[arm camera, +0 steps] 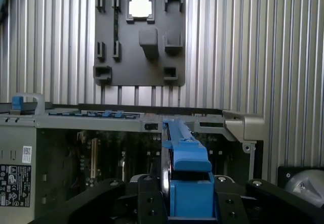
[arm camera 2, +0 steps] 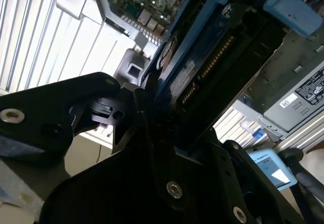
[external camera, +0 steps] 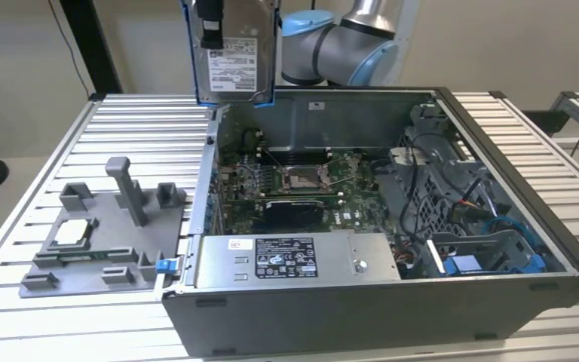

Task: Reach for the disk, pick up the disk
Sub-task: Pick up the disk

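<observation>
Gripper (arm camera: 190,206) first: its two black fingers (arm camera: 152,204) are squeezed shut on the disk (external camera: 235,60), one on each flat side. In the exterior view the disk hangs high in the air, standing on its edge. It is over the far corner of the open case (external camera: 370,320), on the exterior view's left. It touches nothing but the gripper, so the pick-up looks done.

To do this well, I think the squeeze has to be firm and even, because the disk is smooth metal and could slip. It should hang straight up and down, well away from the case wall, so a corner does not bump. Slow moves are best, since a hard knock could hurt it.

The disk is a flat, hard, silver-grey block with a white label on its face. Blue plastic rails (arm camera: 190,166) run along its edges. The case is grey metal with green boards and wires inside. The table (external camera: 139,121) is made of long ribbed metal strips. On it lies a dull grey tray (external camera: 99,245) with little posts and pockets. A small, square, shiny chip (external camera: 73,232) sits in one pocket.
</observation>
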You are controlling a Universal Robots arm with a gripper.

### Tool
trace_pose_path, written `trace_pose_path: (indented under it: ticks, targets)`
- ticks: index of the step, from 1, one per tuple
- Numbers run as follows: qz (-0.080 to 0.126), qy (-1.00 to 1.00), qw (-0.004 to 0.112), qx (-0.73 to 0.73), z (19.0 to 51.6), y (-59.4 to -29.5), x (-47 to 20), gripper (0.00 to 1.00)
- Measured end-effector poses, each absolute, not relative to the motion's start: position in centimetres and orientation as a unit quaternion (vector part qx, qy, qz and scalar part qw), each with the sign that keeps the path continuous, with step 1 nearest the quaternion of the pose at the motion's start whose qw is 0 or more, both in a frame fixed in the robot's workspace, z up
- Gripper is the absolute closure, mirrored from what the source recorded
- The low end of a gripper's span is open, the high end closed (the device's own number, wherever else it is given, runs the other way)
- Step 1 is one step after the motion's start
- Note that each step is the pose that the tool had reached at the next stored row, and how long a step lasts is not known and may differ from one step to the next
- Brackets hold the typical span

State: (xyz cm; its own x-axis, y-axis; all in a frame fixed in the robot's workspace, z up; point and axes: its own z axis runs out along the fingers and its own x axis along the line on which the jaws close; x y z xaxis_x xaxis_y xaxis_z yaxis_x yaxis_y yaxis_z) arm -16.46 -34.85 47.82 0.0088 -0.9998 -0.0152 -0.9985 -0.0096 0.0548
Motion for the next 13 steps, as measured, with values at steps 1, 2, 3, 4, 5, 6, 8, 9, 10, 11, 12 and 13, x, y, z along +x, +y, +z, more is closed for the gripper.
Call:
trace_pose_path:
  ticks: [1,2,3,4,5,6,8,9,10,11,12,13]
  targets:
    - [-0.025,-0.704,0.014,0.710,47.8,-34.9,-16.2,1.00]
    - [-0.025,-0.704,0.014,0.710,47.8,-34.9,-15.9,1.00]
    - [-0.025,-0.704,0.014,0.710,47.8,-34.9,-15.6,1.00]
    - [-0.025,-0.704,0.014,0.710,47.8,-34.9,-15.3,1.00]
    - [-0.025,-0.704,0.014,0.710,47.8,-34.9,-15.0,1.00]
    - [-0.025,-0.704,0.014,0.710,47.8,-34.9,-14.8,1.00]
    - [-0.025,-0.704,0.014,0.710,47.8,-34.9,-14.3,1.00]
    - [-0.025,-0.704,0.014,0.710,47.8,-34.9,-14.1,1.00]
    - [-0.025,-0.704,0.015,0.710,47.8,-35.0,-13.9,1.00]
    - [-0.025,-0.704,0.015,0.710,47.8,-35.0,-13.6,1.00]
    - [-0.025,-0.704,0.015,0.710,47.8,-35.0,-13.4,1.00]
    - [-0.025,-0.704,0.015,0.710,47.8,-35.0,-13.1,1.00]
